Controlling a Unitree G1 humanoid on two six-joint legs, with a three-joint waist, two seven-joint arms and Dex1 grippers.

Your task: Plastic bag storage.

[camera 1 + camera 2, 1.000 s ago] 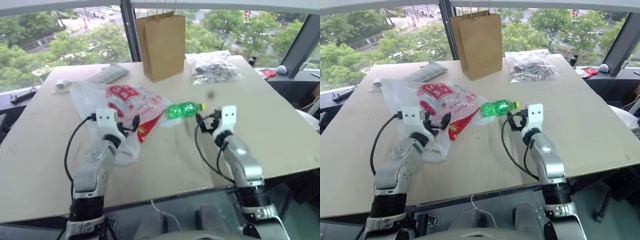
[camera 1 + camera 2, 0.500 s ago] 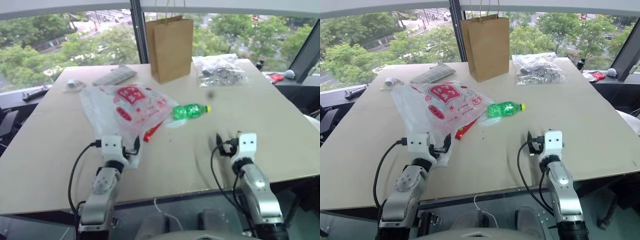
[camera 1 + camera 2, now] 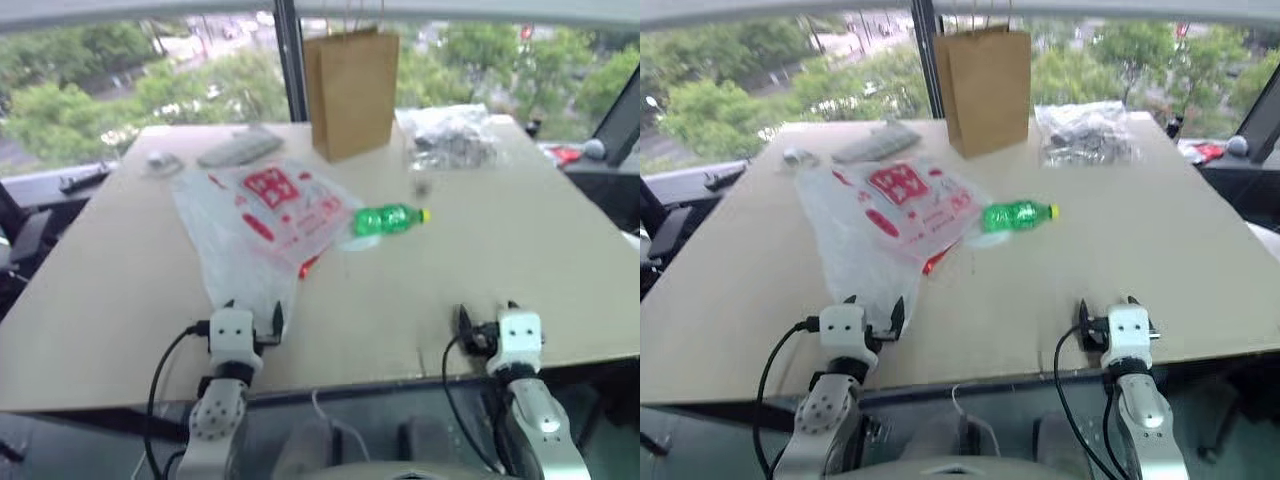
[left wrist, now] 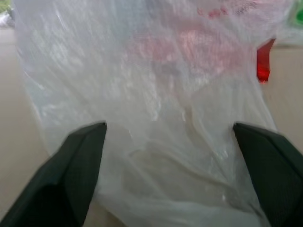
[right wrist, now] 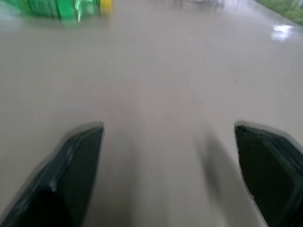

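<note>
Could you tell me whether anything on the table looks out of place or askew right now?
The green plastic bottle with a yellow cap lies on its side, its base at the edge of the crinkly translucent white plastic bag with red patches, which sprawls loose and flat. The tall brown paper bag stands upright.

No lettering, brand or number can be read anywhere. The plastic bag [image 3: 262, 215], left of centre in the frame, bears red patches with white marks too blurred to make out, and the green bottle's [image 3: 388, 218] label is illegible as well.
</note>
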